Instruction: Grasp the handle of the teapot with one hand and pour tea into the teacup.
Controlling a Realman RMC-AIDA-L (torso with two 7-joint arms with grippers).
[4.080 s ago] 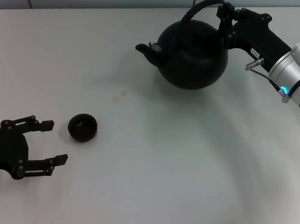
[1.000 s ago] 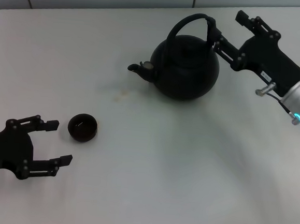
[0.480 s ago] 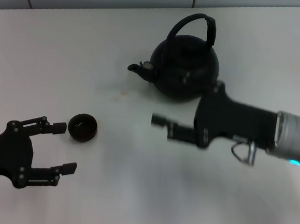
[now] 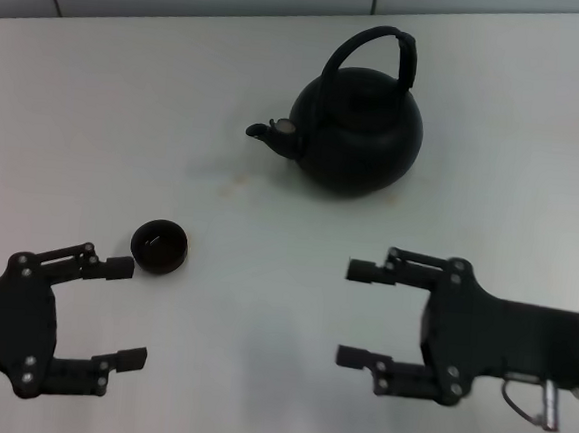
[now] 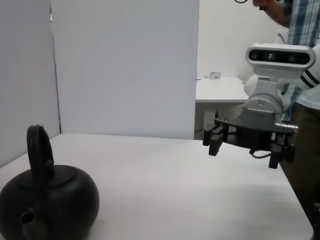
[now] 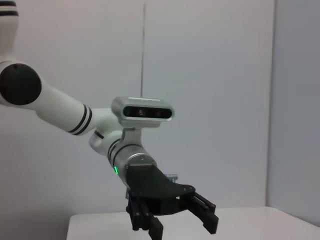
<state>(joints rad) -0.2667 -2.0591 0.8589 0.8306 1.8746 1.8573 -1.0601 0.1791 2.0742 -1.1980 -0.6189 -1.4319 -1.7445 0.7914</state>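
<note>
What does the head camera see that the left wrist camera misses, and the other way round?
Only the head view shows the tiny round dark handleless teacup on the white table, and the left gripper open just beside it.

Only the left wrist view shows the room behind: a white partition wall, a second table and a person in a checked shirt.

Both show the large round matte-black teapot standing upright with nobody holding it, its arched black handle, and the right gripper, open and away from the pot.

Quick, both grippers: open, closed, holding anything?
Left gripper: open, empty, just near side of the teacup.
Right gripper: open, empty, well clear of the teapot.
</note>
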